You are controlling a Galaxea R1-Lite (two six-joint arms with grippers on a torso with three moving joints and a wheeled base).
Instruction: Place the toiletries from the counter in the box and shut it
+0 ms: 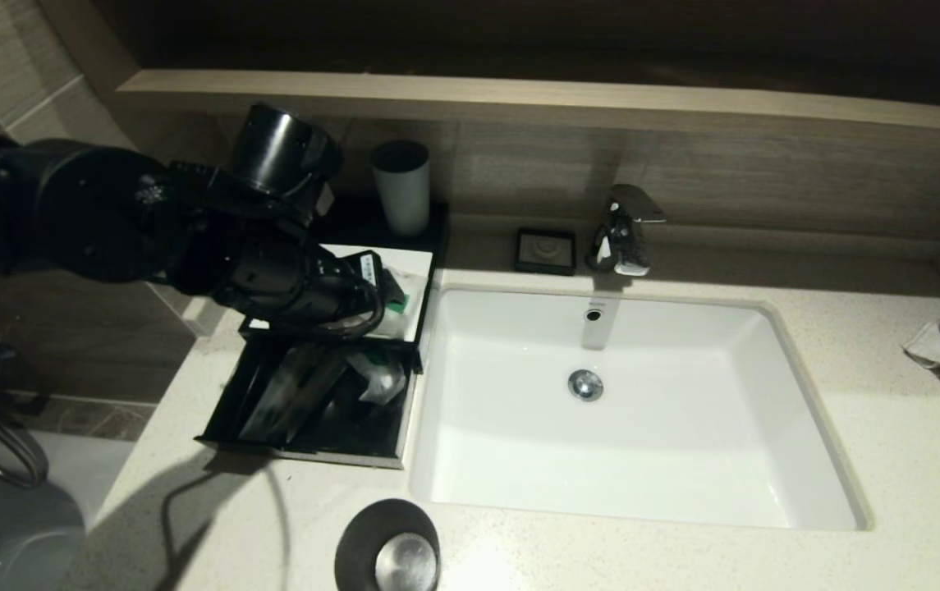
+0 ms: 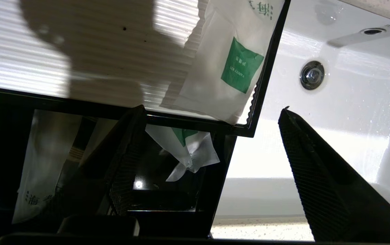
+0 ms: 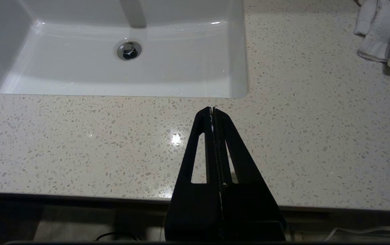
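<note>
**Drawer open, sachets inside**

Head view: cream speckled counter [image 1: 847,460] with white sink [image 1: 519,460], wood-look wall behind; the box [image 1: 330,447] sits left of the sink, drawer pulled out, left gripper [image 1: 392,295] over it.

Left wrist view: jaws spread, holding nothing; one sachet [image 2: 222,78] lies on the white top panel, another [image 2: 191,149] in the drawer.

Right wrist view: right gripper [image 3: 212,112] closed, empty, above the counter's front edge, towel [image 3: 385,30] nearby
</note>
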